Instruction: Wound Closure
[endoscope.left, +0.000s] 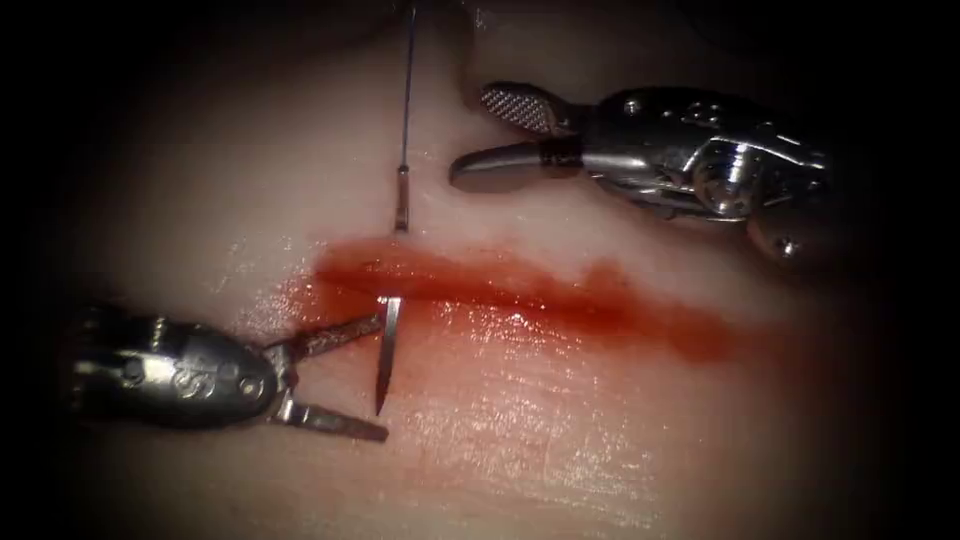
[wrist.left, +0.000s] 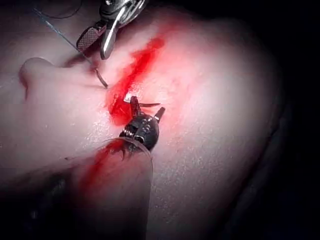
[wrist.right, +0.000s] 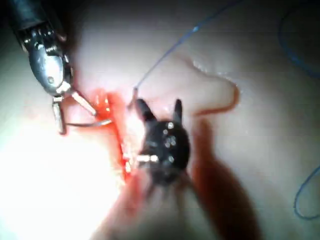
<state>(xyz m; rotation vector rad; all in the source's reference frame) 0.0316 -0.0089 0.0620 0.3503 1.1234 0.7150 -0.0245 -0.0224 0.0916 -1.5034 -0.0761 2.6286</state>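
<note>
Needle (endoscope.left: 385, 355) passes through tissue (endoscope.left: 560, 420), tip between open left claw (endoscope.left: 355, 378).

Red fluid (endoscope.left: 560, 295) on pale pink tissue (endoscope.left: 560, 440); silver needle (endoscope.left: 385, 355); blue thread (wrist.right: 170, 50).

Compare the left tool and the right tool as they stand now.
The left tool sits below the cut, at its left end; the right tool hangs above it, off the tissue. The left tool's upper jaw reaches the needle, whose tip sticks out of the tissue there; the right tool is apart from needle and thread. Both have open jaws and hold nothing.
</note>
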